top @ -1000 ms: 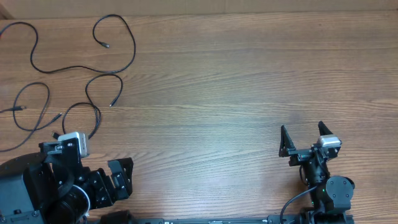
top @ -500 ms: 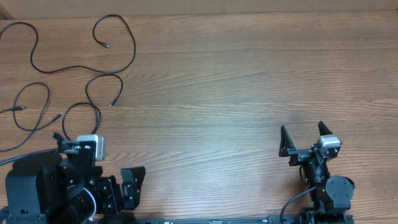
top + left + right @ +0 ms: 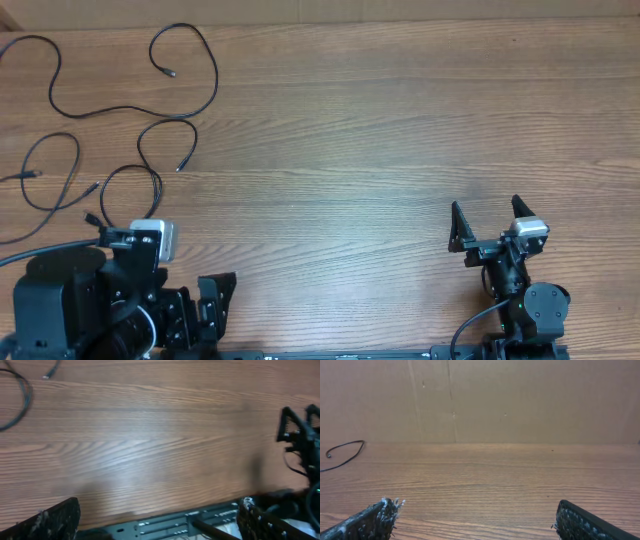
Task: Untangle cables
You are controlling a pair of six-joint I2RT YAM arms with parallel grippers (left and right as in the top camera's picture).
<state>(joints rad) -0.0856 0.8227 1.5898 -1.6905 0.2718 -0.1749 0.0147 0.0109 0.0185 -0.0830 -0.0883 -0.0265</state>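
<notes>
Several thin black cables lie as separate loose curls at the table's far left. One long cord (image 3: 120, 108) snakes along the back. A short curl (image 3: 160, 128) lies under it, a loop (image 3: 62, 160) nearer the left edge, and another curl (image 3: 128, 170) just behind my left arm. My left gripper (image 3: 212, 312) hangs open and empty at the front left edge, pointing right, well clear of the cords. The left wrist view shows it (image 3: 155, 527) with one cable (image 3: 22, 397) at its top left. My right gripper (image 3: 488, 222) stands open and empty at the front right, as the right wrist view (image 3: 477, 522) also shows.
A black metal rail (image 3: 200, 517) runs along the table's front edge under my left gripper. A brown board wall (image 3: 480, 400) closes the back of the table. One cable end (image 3: 345, 455) shows far left in the right wrist view.
My left arm has drawn back toward the front edge and shifted right, away from the cables, staying open. The right arm and the cables have not moved.
</notes>
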